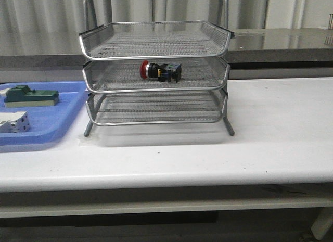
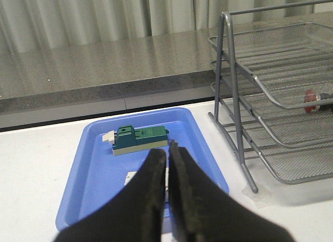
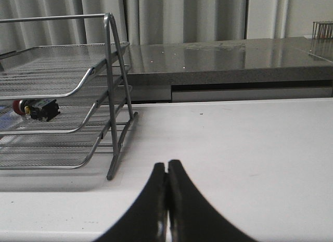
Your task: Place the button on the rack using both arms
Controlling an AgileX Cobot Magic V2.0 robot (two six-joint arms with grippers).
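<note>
Grey curtains and a dark stone ledge run along the back, with your white bench [image 1: 270, 138] in front of them carrying everything.

Starting from your left tool [image 2: 167, 153]: its fingers are pressed together with nothing between them, and it points nearly level, held up short of the blue tray [image 2: 80, 174]. That makes sense if the tray was the pickup spot, since the green block [image 2: 139, 139] and a white-grey block [image 1: 13, 122] sit in it, neither being your target. Your right tool [image 3: 167, 169] is pinched closed and empty too, held up nearly level short of the bench's front edge, well off to the open side of the rack [image 1: 156, 75].

Moving outward, the button [image 1: 160, 71] lies on its side in the rack's middle tier, red head pointing toward the tray side and the blue-and-yellow block the other way. It rests on the mesh floor, roughly central, clear of the rim, so I'd guess it won't roll out. Top and bottom tiers look bare.

Neither arm shows in the front view, so both seem pulled back. To me the job looks basically done: button's on the rack, both tools let go and clear.
</note>
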